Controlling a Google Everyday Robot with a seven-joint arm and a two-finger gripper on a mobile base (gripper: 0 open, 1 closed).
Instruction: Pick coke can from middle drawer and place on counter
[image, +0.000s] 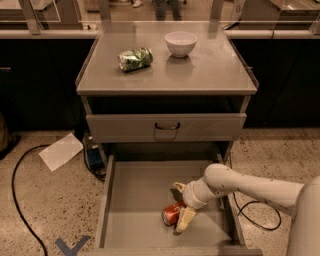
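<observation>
Gripper (178, 207) is low inside the middle drawer (106, 205), in its front right quarter, with the arm (250, 187) reaching in from the right over the drawer's right wall. The fingers are spread, not clamped. One pale finger (185, 219) points down toward the drawer's front lip and the other points back toward the cabinet. The coke can (171, 214) lies on its side on the drawer floor just left of the gripper, against the nearer finger and partly in the gap between the two. It is not lifted. Left of the gripper and can the drawer floor is bare as far as the left wall, and bare floor also runs behind them toward the cabinet. The front lip is close below the lower finger, and the right wall is near, under the wrist. Directly above and behind the gripper is the shut drawer front (120, 127) with its dark loop handle (166, 126), and above that an open slot under the counter (200, 75). On the counter, well up and left of the gripper, a green patterned can (135, 58) lies on its side. A white bowl (180, 43) sits straight up from the gripper near the back edge. The counter's front half and right side are bare to the raised side lips. On the floor far left of the gripper are a sheet of paper (61, 151) and a black cable (20, 200). A second cable (255, 212) lies to the right under the arm.
</observation>
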